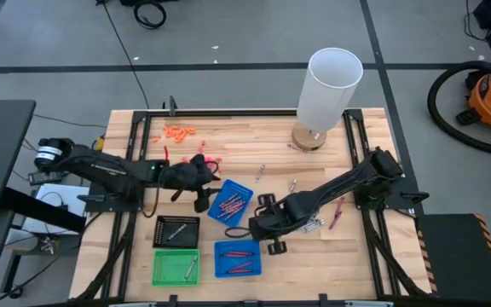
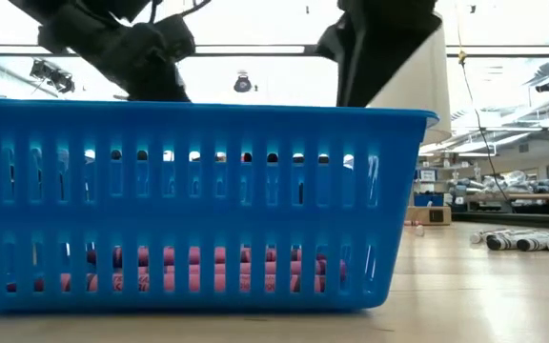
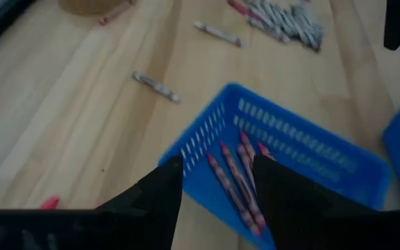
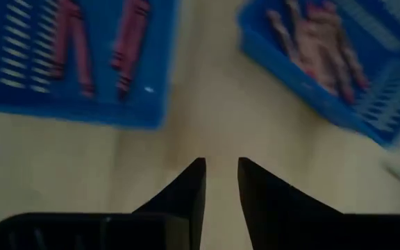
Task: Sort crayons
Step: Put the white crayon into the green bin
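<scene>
Even overhead light in the high view, soft short shadows under both arms on the wooden table [image 1: 254, 136], white cylinder [image 1: 331, 85] near blown out. Low view backlit: ceiling strip lights [image 2: 246, 50] glare, arms go to silhouette, blue basket [image 2: 189, 210] fills frame, slightly soft. Left wrist view motion-blurred, fingers [image 3: 151, 201] dark and defocused. Right wrist view blurred too, blue trays [image 4: 75, 62] smeared, fingers [image 4: 186, 187] soft-edged

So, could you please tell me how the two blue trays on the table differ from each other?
The upper blue tray sits turned at an angle, while the lower blue tray lies square to the table edge. The upper one is beside the left end effector; the lower one is nearer the right end effector. The upper holds more crayons. Both are blue slotted trays holding reddish crayons.
</scene>
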Action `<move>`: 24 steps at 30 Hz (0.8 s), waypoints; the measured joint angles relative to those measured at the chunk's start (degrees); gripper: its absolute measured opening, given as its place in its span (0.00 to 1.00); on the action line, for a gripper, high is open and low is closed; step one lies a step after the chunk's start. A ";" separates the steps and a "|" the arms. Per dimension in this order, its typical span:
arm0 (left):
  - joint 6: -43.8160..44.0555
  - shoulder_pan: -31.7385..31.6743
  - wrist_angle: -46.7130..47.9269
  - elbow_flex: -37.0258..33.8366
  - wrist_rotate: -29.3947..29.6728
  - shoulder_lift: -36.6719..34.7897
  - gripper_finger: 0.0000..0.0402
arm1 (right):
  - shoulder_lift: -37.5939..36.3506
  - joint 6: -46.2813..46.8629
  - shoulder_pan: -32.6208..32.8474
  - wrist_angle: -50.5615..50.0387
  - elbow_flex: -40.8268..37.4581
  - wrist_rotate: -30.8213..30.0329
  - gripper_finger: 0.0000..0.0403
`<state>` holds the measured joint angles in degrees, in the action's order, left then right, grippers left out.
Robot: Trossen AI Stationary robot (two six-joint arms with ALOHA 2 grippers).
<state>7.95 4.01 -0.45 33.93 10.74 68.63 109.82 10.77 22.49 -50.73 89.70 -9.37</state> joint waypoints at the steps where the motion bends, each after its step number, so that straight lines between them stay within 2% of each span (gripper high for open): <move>1: 0.06 -0.52 -1.42 0.02 0.00 0.53 0.47 | -0.85 0.95 0.11 -0.64 -0.90 -1.73 0.23; 8: 1.42 -4.98 -3.07 3.53 -2.80 5.88 0.47 | -7.88 6.00 0.39 2.61 -11.82 -9.61 0.23; 12: 2.30 -6.56 -2.42 8.16 -3.14 11.62 0.47 | -11.89 9.23 -0.58 6.31 -19.25 -11.48 0.23; 18: 3.53 -7.73 -2.24 13.58 -3.08 19.42 0.47 | -18.48 15.82 -0.96 6.82 -27.80 -15.32 0.23; 24: 3.97 -8.41 -2.36 19.29 -2.98 26.13 0.47 | -24.77 17.79 0.04 11.44 -34.85 -18.29 0.23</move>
<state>11.92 -4.40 -2.82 53.23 7.77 94.76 85.05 28.55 22.53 -39.29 54.85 -27.66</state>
